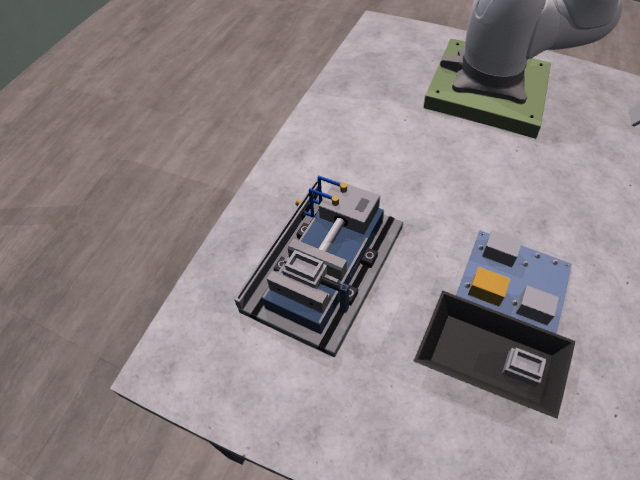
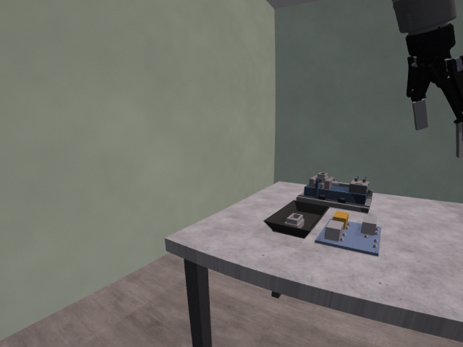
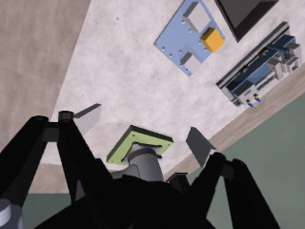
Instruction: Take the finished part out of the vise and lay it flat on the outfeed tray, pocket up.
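The vise point(image 1: 320, 268) stands mid-table on a dark base. A grey rectangular part point(image 1: 305, 267) with its pocket facing up sits between the vise jaws; it also shows in the exterior view point(image 2: 322, 177). The black outfeed tray point(image 1: 493, 351) lies to the right of the vise. A similar grey pocketed part point(image 1: 524, 365) lies flat on the tray's floor, pocket up. My gripper point(image 2: 439, 125) hangs high above the table, far from the vise, open and empty. In the wrist view the gripper's fingers are spread wide with nothing between them.
A blue fixture plate point(image 1: 516, 279) behind the tray carries an orange block point(image 1: 488, 285) and two grey blocks. The arm's base stands on a green plate point(image 1: 488, 90) at the back of the table. The table's edges fall off at the left and front.
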Robot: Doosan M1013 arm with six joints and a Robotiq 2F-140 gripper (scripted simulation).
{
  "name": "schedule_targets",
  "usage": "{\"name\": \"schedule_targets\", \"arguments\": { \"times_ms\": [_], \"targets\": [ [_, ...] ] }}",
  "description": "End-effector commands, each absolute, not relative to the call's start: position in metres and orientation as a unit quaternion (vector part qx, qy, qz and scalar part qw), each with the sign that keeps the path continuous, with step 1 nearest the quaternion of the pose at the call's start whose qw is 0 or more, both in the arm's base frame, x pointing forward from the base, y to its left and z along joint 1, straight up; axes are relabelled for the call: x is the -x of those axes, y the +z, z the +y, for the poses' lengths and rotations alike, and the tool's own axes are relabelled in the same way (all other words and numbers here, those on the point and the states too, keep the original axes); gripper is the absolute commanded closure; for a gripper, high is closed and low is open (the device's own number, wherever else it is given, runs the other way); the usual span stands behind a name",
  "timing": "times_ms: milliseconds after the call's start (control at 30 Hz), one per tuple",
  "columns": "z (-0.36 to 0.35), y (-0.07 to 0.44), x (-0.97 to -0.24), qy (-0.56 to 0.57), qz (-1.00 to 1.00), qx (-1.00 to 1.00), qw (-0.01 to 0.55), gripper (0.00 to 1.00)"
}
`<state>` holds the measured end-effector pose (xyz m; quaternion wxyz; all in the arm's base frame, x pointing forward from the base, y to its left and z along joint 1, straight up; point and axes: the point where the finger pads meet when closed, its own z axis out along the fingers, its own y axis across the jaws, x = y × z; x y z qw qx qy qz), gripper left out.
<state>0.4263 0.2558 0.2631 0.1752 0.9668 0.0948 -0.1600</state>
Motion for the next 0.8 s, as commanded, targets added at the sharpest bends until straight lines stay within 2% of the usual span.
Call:
{"name": "schedule_targets", "arguments": {
  "times_ms": [0,600,767],
  "targets": [
    [0.256,0.263,-0.426,-0.16,0.095,-0.967,0.175,0.0],
    [0.255,0.263,-0.427,-0.16,0.093,-0.967,0.175,0.0],
    [0.237,0.256,-0.455,-0.15,0.032,-0.975,0.163,0.0]
  ]
}}
